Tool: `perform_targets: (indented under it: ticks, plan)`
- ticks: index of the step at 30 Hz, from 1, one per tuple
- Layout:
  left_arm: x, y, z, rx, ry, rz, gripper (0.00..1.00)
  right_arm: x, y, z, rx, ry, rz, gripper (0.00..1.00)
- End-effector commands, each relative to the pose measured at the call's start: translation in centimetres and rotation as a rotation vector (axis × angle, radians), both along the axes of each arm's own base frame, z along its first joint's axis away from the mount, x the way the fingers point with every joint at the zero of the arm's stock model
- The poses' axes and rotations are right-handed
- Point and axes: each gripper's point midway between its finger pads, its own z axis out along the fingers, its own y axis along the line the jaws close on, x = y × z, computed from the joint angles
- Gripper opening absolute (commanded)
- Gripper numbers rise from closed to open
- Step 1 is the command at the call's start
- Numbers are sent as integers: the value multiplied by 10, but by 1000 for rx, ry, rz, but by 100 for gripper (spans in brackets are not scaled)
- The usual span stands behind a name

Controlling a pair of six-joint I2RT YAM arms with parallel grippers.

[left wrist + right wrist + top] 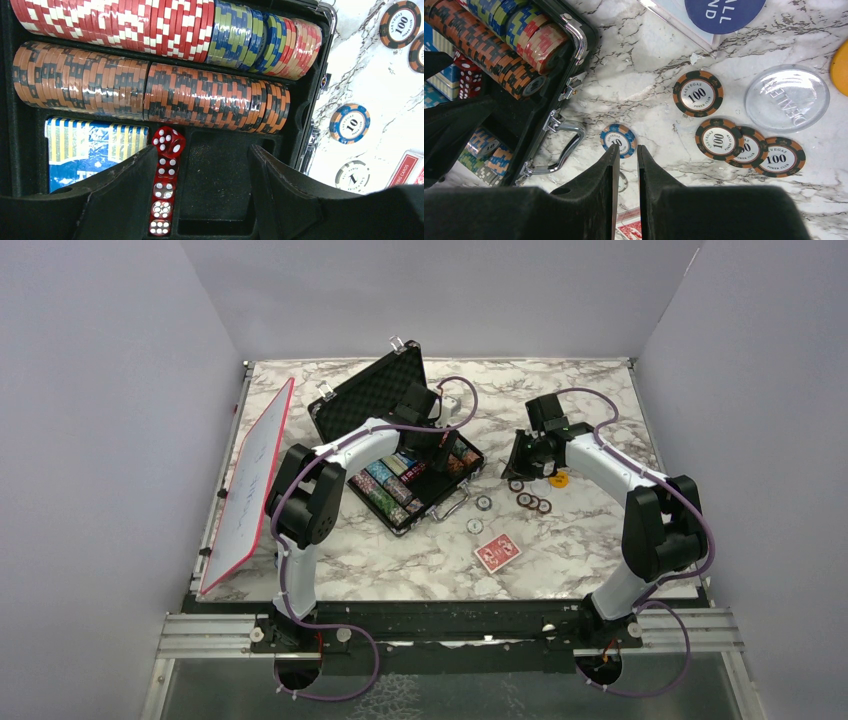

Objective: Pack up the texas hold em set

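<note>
The black briefcase lies open, with rows of poker chips in its foam base. My left gripper hangs open over an empty foam pocket, holding nothing. Red dice line the slot by its left finger, and the top die sits tilted. My right gripper is shut with a thin empty gap, just above a blue 10 chip on the marble. Loose 100 chips lie to its right. Red-backed cards rest nearer the front. The metal handle sticks out beside the right gripper.
A clear dealer disc, a blue disc and an orange disc lie right of the case. A blue card deck sits in the case. The red-edged white board leans at the table's left edge.
</note>
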Motion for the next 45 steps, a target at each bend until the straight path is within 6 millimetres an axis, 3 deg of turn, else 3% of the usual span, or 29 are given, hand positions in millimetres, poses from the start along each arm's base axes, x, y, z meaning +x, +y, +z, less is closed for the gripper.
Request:
perform_targets:
  ticks: [1,9,21,27,35,40,45]
  plan:
    - [10,-10,25,-47,-52,-38,71,2,0,0,7,-4,2,22]
    - [15,-9,22,-29,-67,-40,72,0,-2,-2,0,1,-2,21]
    - [-3,-9,-6,-30,18,-70,57,1,-4,-7,-12,11,-11,21]
    - [-1,-3,-15,-1,25,-51,60,3,-3,-8,-15,14,-9,21]
    - [12,4,-3,12,-20,-19,67,6,-2,-9,-16,16,-8,21]
    - [12,-3,8,-29,-26,-34,67,8,-2,-7,-16,16,-7,21]
    - [9,-1,6,-27,-18,-31,62,9,-2,-5,-17,9,-8,21]
